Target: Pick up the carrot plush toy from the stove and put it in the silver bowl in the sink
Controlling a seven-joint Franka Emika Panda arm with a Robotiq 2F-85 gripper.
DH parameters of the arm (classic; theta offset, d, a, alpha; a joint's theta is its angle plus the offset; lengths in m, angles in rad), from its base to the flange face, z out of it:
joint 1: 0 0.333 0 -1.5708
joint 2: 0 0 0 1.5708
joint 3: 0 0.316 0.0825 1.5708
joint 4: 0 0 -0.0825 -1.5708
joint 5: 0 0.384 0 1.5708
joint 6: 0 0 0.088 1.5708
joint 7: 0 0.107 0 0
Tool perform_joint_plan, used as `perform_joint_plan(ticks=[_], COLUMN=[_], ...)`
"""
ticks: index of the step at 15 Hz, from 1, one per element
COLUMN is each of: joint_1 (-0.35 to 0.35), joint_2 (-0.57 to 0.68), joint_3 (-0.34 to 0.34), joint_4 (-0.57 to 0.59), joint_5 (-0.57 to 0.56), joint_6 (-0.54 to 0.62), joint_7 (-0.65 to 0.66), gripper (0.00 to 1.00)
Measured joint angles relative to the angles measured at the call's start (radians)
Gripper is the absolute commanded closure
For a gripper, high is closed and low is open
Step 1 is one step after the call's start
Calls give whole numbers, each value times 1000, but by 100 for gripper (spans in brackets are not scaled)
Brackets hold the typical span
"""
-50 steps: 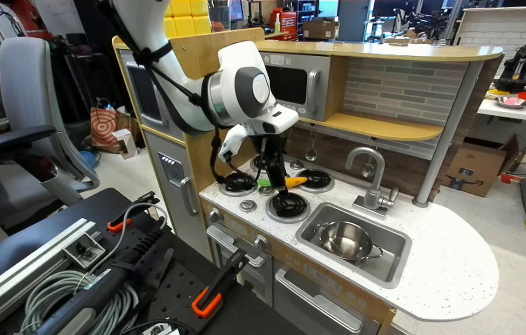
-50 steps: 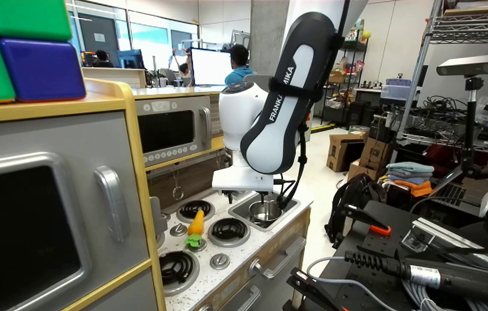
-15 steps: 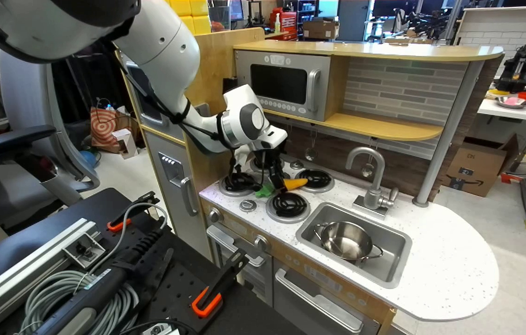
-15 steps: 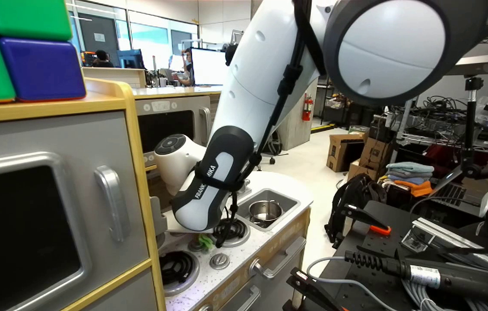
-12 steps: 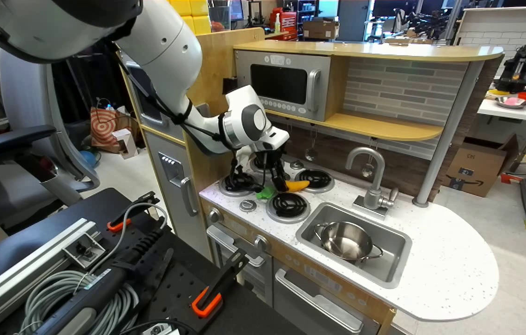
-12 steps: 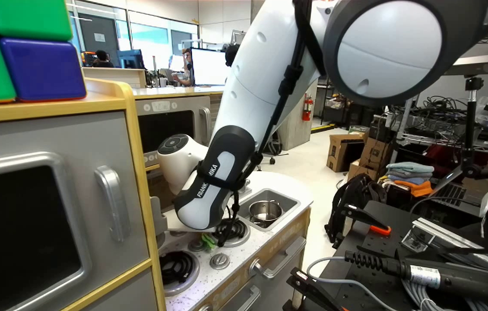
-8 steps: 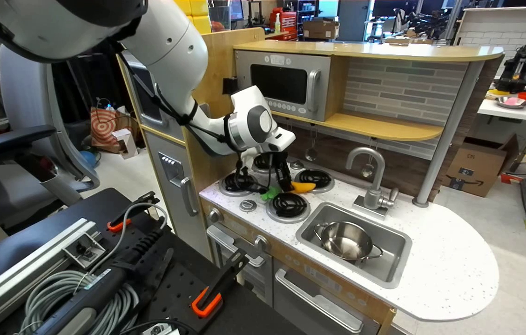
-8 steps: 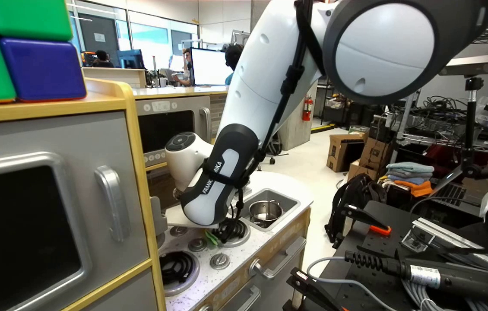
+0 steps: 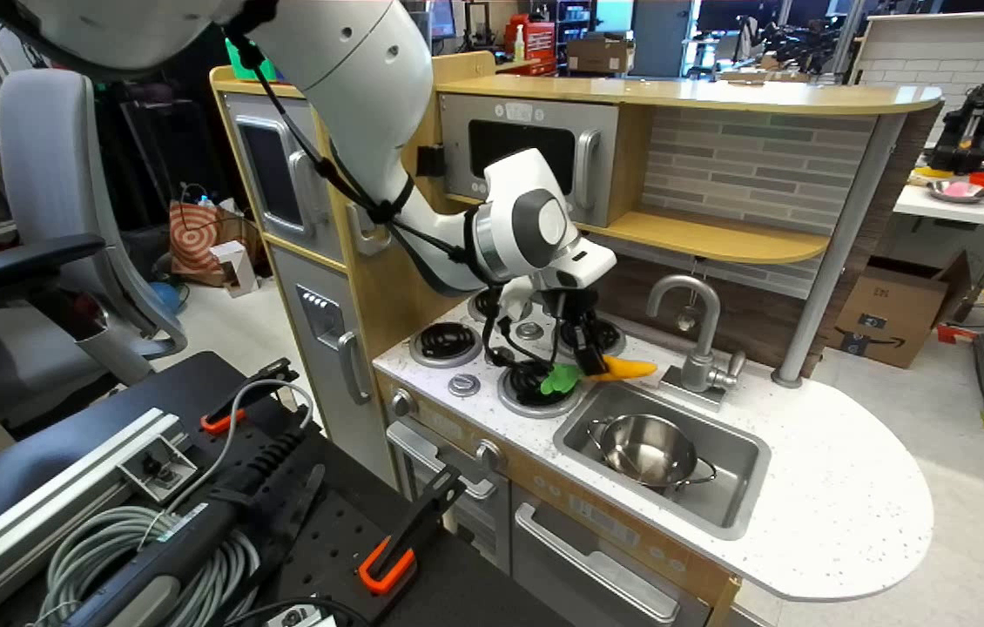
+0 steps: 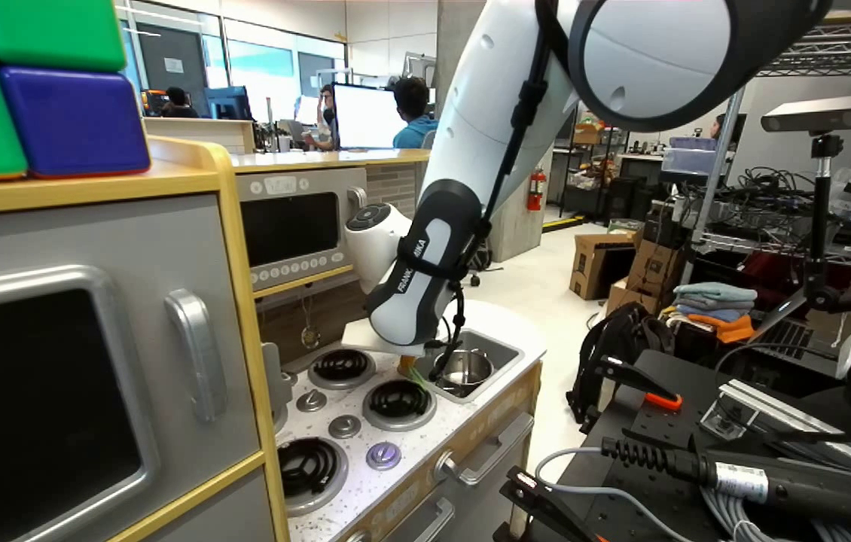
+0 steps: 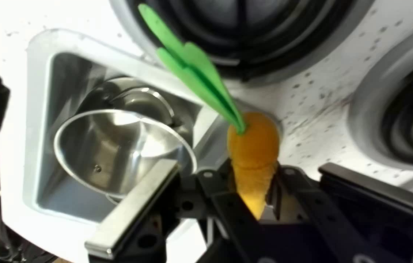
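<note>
Above the white bench (image 9: 832, 488), the tool (image 11: 252, 175) hangs clamped on the carrot plush toy (image 9: 629, 369), near the silver bowl (image 9: 649, 451) in the sink (image 9: 755, 466).

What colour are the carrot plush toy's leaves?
The leaves are bright green, showing best in the wrist view.

exterior views: angled down, from counter (image 9: 840, 488) front and stove (image 10: 346, 405) end, sharing sink (image 9: 723, 501) | wrist view: close overhead
</note>
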Motion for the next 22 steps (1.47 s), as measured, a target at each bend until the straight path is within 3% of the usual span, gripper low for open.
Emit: perform_joint_plan(ticks=[5, 6, 7, 8, 10, 16, 22], joint_1=[-38, -47, -56, -62, -67, -66, -54], joint_2=[-18, -18, -18, -18, -18, -55, -248], joint_3=[-74, -77, -78, -78, -78, -66, -63], joint_4=[-77, -85, -91, -96, -104, -141, -333], joint_5=[0, 0, 0, 0, 0, 0, -1], joint_6=[-49, -53, -55, -56, -57, -51, 75], joint_7=[55, 63, 68, 73, 82, 88, 51], gripper=[97, 88, 63, 61, 48, 3, 0])
